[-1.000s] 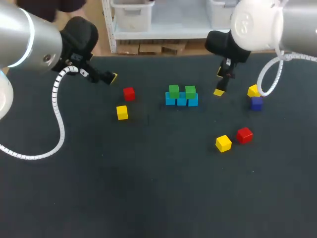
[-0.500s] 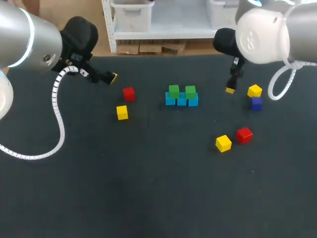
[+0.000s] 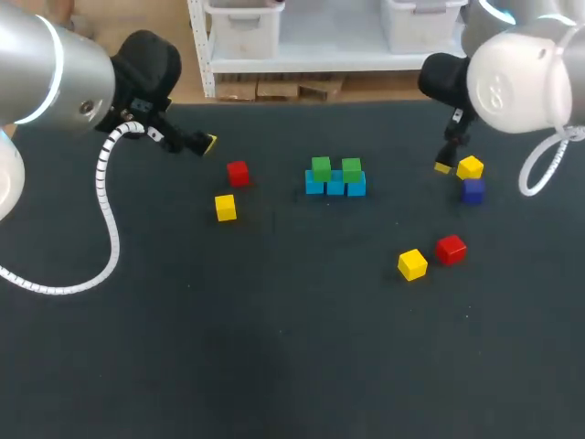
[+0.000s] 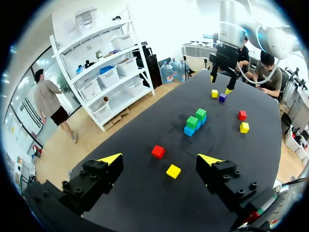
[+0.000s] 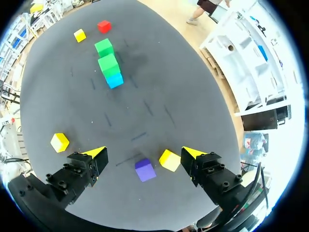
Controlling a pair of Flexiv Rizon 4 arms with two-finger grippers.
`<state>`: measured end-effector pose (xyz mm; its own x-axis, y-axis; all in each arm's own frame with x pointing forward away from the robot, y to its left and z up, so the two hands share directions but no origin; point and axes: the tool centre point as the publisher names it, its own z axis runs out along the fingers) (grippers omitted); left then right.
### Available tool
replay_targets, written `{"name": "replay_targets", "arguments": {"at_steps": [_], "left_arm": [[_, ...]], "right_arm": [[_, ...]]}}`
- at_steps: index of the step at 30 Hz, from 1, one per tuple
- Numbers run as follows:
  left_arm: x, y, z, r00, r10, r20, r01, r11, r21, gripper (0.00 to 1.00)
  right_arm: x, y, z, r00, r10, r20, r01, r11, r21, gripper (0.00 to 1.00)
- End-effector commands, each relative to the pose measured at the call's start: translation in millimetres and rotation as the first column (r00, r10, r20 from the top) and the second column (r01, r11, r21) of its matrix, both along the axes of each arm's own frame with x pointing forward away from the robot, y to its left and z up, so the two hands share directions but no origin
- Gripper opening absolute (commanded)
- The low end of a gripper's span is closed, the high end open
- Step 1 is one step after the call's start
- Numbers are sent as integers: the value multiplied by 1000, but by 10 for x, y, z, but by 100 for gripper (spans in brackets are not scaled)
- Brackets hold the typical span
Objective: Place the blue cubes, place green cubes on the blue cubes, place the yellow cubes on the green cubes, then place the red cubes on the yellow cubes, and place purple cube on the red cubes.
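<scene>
A row of blue cubes (image 3: pixel 335 186) lies mid-table with two green cubes (image 3: pixel 321 168) (image 3: pixel 352 169) on top. Left of it sit a red cube (image 3: pixel 238 173) and a yellow cube (image 3: pixel 226 208). My left gripper (image 3: pixel 203 143) hangs open at the far left; in its wrist view the left gripper (image 4: pixel 160 159) is well above that red cube (image 4: pixel 158 152). My right gripper (image 3: pixel 446 165) is open just left of a yellow cube (image 3: pixel 470 167) and the purple cube (image 3: pixel 473 190). In the right wrist view the right gripper (image 5: pixel 144 152) is above the purple cube (image 5: pixel 145 170).
Toward the front right lie another red cube (image 3: pixel 451 249) and yellow cube (image 3: pixel 412 264), side by side. The left arm's white cable (image 3: pixel 108 215) loops over the table's left part. The table (image 3: pixel 274 347) is dark cloth.
My right arm has swung to the right, away from the blue-green stack, and now hangs by the yellow and purple cubes. The left arm and all cubes have stayed put.
</scene>
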<state>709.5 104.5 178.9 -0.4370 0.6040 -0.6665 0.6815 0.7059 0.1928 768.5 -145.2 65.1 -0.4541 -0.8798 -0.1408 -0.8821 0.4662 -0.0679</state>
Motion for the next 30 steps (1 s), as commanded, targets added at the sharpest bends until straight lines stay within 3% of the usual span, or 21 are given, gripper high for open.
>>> {"name": "replay_targets", "arguments": {"at_steps": [1,10,30], "left_arm": [[9,5,-5,1000,-2,0,2,1000,-1,100],[9,5,-5,1000,-2,0,2,1000,-1,100],[9,5,-5,1000,-2,0,2,1000,-1,100]], "right_arm": [[-61,-80,18,1000,-4,12,4,1000,7,100],[-16,-277,-63,998,-60,-10,60,998,-11,100],[-14,-273,-134,997,-70,-13,70,997,20,100]]}}
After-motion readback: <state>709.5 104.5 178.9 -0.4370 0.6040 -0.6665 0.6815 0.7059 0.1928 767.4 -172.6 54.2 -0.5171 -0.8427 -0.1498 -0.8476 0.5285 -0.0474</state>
